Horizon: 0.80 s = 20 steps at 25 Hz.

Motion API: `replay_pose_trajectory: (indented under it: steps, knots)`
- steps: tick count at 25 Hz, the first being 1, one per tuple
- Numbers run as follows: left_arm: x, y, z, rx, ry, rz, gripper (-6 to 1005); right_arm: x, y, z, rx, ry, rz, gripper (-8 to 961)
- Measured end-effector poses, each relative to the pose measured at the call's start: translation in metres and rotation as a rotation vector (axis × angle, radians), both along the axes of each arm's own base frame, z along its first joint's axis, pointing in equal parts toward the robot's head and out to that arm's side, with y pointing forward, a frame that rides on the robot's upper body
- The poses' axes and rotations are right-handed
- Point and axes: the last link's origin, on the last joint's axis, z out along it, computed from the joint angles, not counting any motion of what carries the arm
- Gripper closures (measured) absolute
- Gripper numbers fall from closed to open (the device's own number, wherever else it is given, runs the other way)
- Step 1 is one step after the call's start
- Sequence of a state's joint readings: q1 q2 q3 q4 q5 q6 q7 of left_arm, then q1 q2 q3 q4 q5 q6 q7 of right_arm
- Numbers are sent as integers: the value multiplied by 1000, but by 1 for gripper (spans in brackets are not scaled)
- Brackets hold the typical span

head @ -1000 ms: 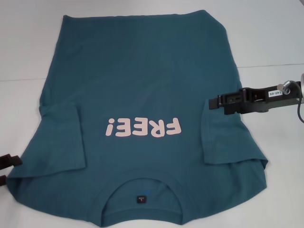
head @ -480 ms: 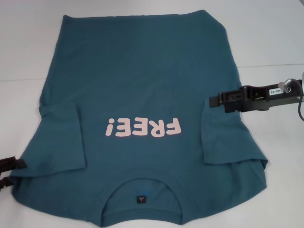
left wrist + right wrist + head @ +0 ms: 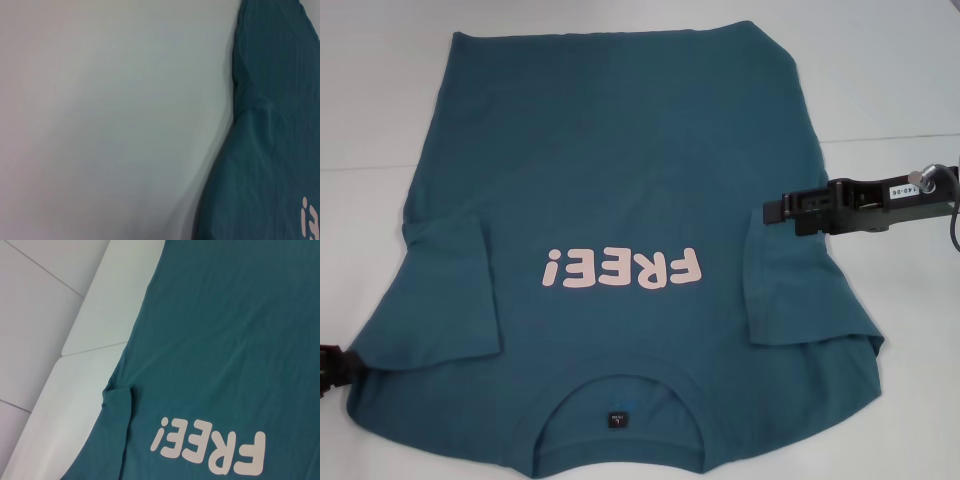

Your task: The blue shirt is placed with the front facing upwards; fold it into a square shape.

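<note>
The blue shirt [image 3: 620,180] lies flat on the white table [image 3: 890,70], front up, with its collar [image 3: 620,385] at the near edge. The pink "FREE!" lettering [image 3: 623,269] reads upside down in the head view. Both sleeves are folded inward over the body, the left one [image 3: 445,290] and the right one [image 3: 800,290]. My right gripper [image 3: 772,212] hovers at the shirt's right edge, above the folded sleeve. My left gripper [image 3: 332,372] is closing at the shirt's near left corner, mostly out of view. The shirt also shows in the left wrist view [image 3: 270,150] and the right wrist view [image 3: 225,340].
White table surface surrounds the shirt on the left [image 3: 370,150] and right [image 3: 900,320]. A seam between table panels [image 3: 95,347] shows in the right wrist view. A cable [image 3: 952,225] hangs by the right arm.
My left gripper has slid toward the near edge and outward, almost leaving the head view. My right gripper has stayed in place. The shirt's near left corner has shifted slightly inward.
</note>
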<state>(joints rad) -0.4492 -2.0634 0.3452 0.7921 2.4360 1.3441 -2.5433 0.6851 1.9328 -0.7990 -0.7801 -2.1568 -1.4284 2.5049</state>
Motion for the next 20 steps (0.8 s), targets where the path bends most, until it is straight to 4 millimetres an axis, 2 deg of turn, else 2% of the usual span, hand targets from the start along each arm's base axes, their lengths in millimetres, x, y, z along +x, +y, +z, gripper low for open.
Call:
replay_pose_trajectory:
  steps: [13, 20]
  knots:
    - [8, 5, 4, -18, -31, -41, 967, 2, -2, 2, -3, 2, 9, 190]
    - [26, -2, 15, 4, -156, -169, 940, 5, -5, 10, 4, 24, 6, 189]
